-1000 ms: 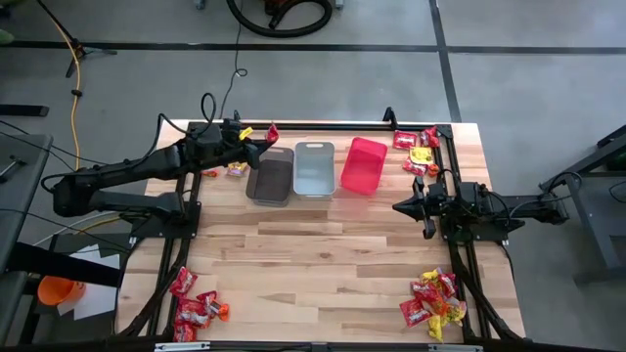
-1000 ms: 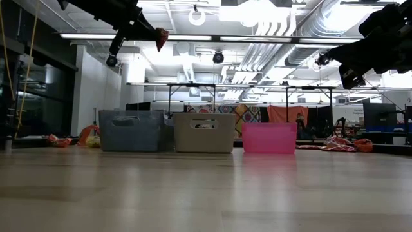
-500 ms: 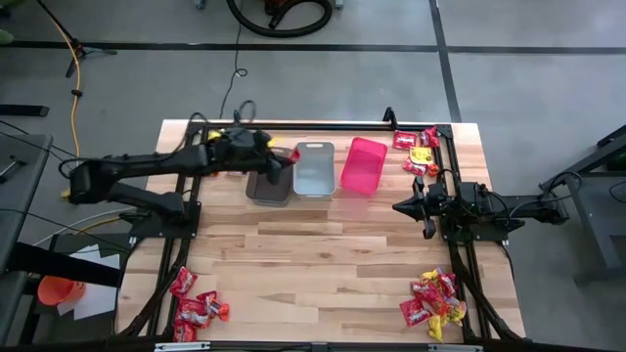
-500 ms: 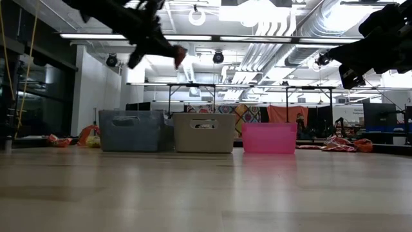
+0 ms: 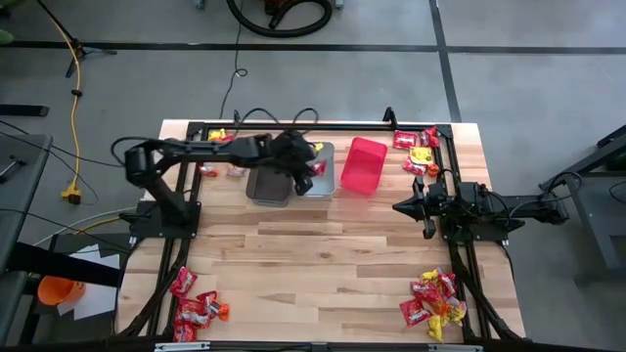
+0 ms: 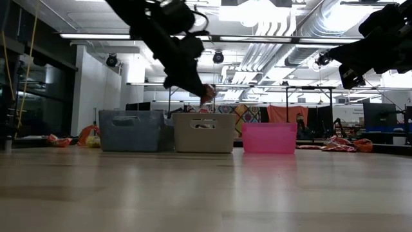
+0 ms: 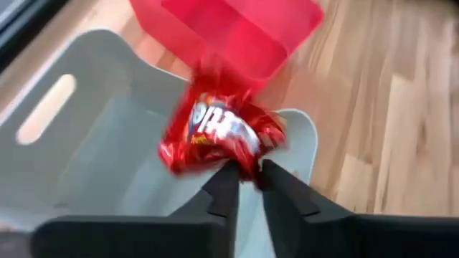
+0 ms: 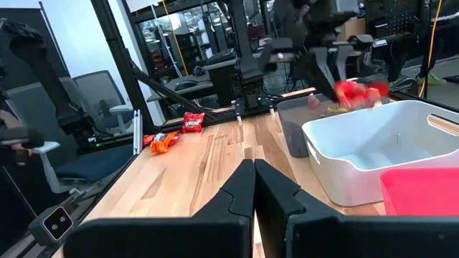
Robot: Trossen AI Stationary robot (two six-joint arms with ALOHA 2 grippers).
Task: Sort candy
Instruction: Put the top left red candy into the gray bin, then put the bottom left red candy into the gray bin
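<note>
Above the grey bin [image 5: 315,179], left gripper [image 7: 244,174] pinching red candy [image 7: 219,134]

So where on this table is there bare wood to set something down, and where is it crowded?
The widest bare patch is the table middle, between the three bins and the near edge, bordered by the candy piles at the near left and near right. Crowded: the far right corner pile, and the grey bin, over which the left gripper holds a red candy.

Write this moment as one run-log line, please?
left gripper: pinching red candy above grey bin | right gripper: shut, waiting by right edge
</note>
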